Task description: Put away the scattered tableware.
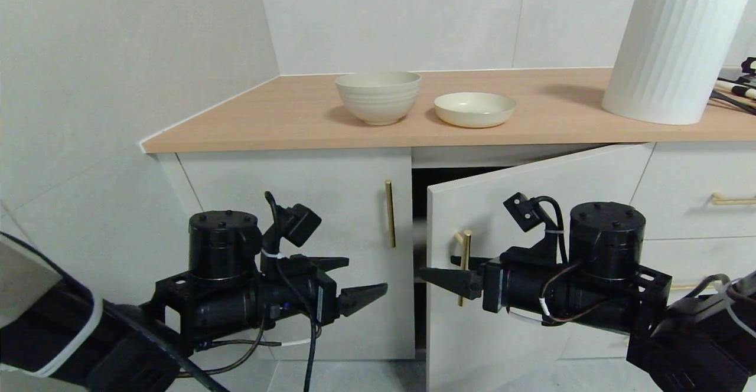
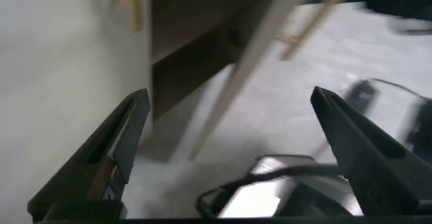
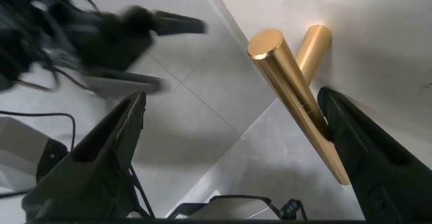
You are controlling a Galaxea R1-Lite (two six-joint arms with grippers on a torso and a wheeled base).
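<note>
On the wooden counter (image 1: 283,114) a deep cream bowl (image 1: 378,97) stands beside a shallow cream dish (image 1: 474,109). Below them the right cabinet door (image 1: 531,203) hangs ajar. My right gripper (image 1: 440,268) (image 3: 231,96) is open at that door's gold handle (image 1: 465,265) (image 3: 297,96); the handle sits between the fingers, close to one of them. My left gripper (image 1: 366,274) (image 2: 229,92) is open and holds nothing, low in front of the closed left door (image 1: 295,250).
A tall white ribbed cylinder (image 1: 673,55) stands on the counter's right, with some utensils (image 1: 738,88) behind it. The left door has its own gold handle (image 1: 389,214). Drawers with gold pulls (image 1: 732,199) lie to the right. A tiled wall (image 1: 118,85) closes the left side.
</note>
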